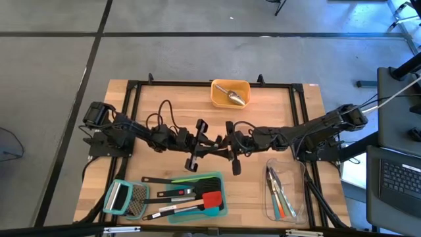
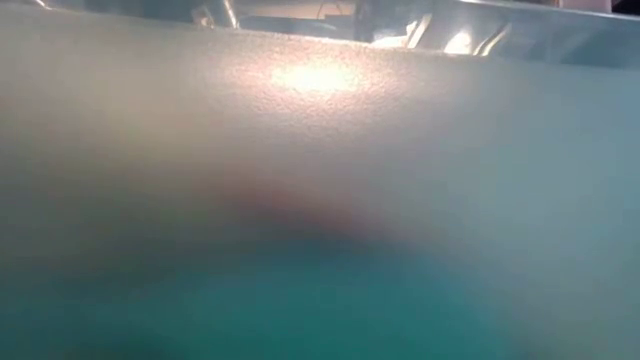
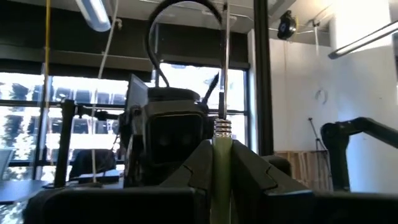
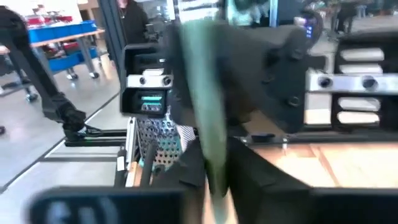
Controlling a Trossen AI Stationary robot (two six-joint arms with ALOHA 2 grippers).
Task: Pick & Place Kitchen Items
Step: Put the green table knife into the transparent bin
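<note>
Presently both arms meet over the middle of the bench, each hand on the same slim green-handled knife.

The left hand [image 3: 217, 180] is clamped on the slim green-handled knife [image 3: 219, 163], whose pale green handle passes between its fingers and ends in a silver ferrule above them. In the right wrist view the right hand [image 4: 214, 177] has its fingers closing on the same green handle, which stands tilted between them. From above, both hands face each other mid-bench [image 1: 309, 105], just beside one another. A silver scoop [image 1: 231, 96] lies in the orange container [image 1: 217, 85] at the far edge. Black and red turners [image 1: 197, 197] lie on and beside the teal container [image 1: 220, 178] at the near edge, with the grater [image 1: 125, 199] to its left. Cutlery [image 1: 279, 194] rests in the clear container [image 1: 299, 210] near the right arm. The low view is blocked by something teal.
</note>
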